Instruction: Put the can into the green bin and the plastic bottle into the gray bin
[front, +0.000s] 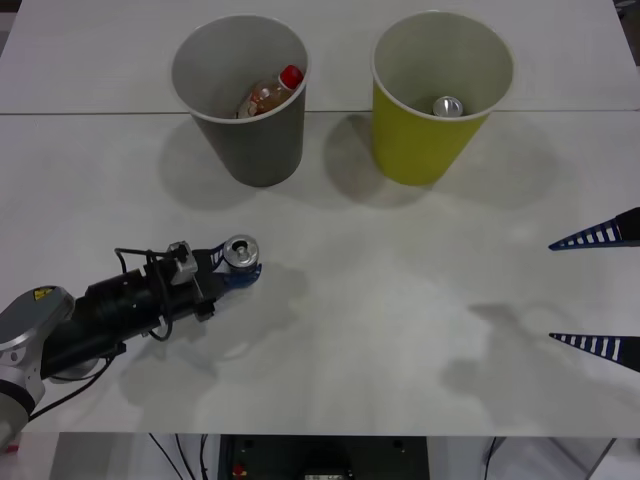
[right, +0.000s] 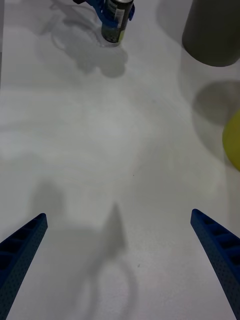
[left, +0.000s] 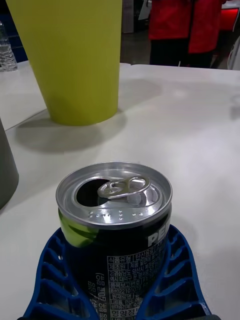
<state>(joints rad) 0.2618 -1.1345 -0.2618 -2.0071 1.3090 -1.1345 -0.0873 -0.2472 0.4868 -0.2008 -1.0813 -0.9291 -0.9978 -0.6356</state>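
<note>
The left gripper (front: 238, 266) is reaching over the near left part of the white desk (front: 400, 330), and its blue ribbed fingers (left: 177, 280) are clenching around a small can (front: 240, 251). This can is standing upright, with its long axis vertical and its shiny silver top facing up. In the left wrist view the can (left: 116, 235) is showing a dark smooth metal body with small white print and a yellow-green patch, and the pull tab is lying flat beside the open mouth hole. The curved fingers are wrapping its lower body from both sides. In the right wrist view the can (right: 115, 21) is resting its base on the desk.

The gray bin (front: 255, 140) is standing upright at the far left, a smooth tapered cup shape, wider at the pale rim. Inside it the plastic bottle (front: 268, 94) is lying tilted, with clear walls, amber-brown content and the red cap pointing up toward the far right of the rim.

The green bin (front: 420, 140) is standing just beside it on the right, same tapered shape, with yellow-green matte outside and pale inside. A second can (front: 447, 105) is sitting upright at its bottom.

The right gripper (front: 598, 290) is hanging at the right edge over the desk, well apart from the bins, its two pointed fingers (right: 215, 237) spread wide and holding nothing
</note>
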